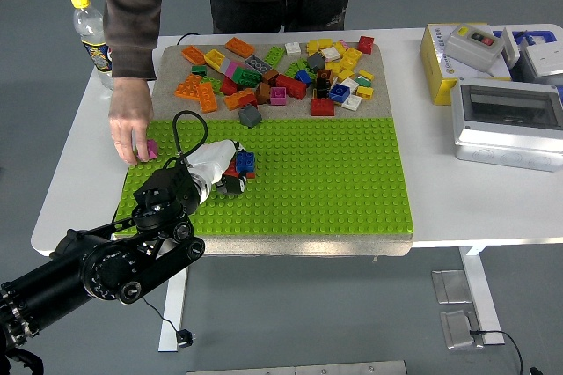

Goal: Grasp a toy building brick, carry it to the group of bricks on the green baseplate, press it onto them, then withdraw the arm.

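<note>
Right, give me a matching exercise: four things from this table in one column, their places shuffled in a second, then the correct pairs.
Things:
1. pink brick
2. plastic bottle
3. grey electrical box
4. blue brick

Places:
A. table's right side, off the baseplate
B. in the small cluster beside the left hand, on the green baseplate
C. table's far left corner
D. baseplate's left edge, under the person's hand

Pairs: 1-D, 2-C, 3-A, 4-B

the big white table [457,199] holds a flat green bumpy baseplate [334,181]. a clear plastic bottle with a yellow cap [91,30] stands on its left side. a grey plastic box [508,121] sits on the right.
</note>
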